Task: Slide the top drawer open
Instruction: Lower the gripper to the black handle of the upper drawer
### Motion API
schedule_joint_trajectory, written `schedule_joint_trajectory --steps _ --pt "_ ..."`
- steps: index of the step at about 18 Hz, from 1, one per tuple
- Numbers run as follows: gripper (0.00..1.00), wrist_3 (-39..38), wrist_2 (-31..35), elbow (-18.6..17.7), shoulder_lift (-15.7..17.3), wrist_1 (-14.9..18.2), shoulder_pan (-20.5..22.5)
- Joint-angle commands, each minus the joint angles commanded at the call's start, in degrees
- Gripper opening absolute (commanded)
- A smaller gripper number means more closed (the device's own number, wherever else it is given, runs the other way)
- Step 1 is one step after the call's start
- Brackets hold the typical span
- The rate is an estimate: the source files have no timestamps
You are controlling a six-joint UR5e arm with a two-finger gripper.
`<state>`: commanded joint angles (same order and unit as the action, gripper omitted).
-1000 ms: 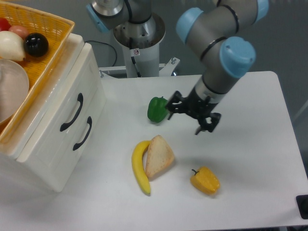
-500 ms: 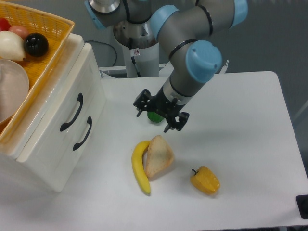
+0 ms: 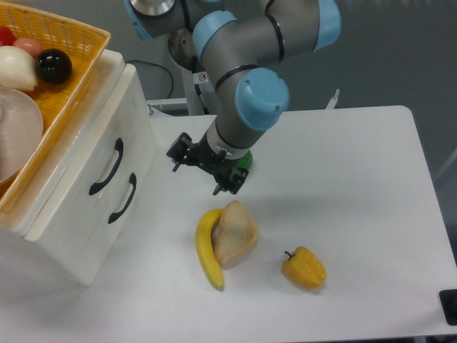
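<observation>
Though glossy white, top drawer (image 3: 100,153), curved handle (image 3: 107,167).

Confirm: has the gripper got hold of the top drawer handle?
No. The gripper hangs open over the table, clear of the top drawer, whose black handle is untouched and whose front sits closed.
</observation>
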<state>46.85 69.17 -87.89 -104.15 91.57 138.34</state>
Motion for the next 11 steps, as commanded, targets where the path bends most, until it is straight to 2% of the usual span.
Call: schedule_joint_trajectory --steps 4,11 --pt "1.0 -0.09 -0.09 0.09 0.62 2.38 -0.35" --pt "1.0 -2.64 -4.21 0.09 1.23 2.2 -1.41"
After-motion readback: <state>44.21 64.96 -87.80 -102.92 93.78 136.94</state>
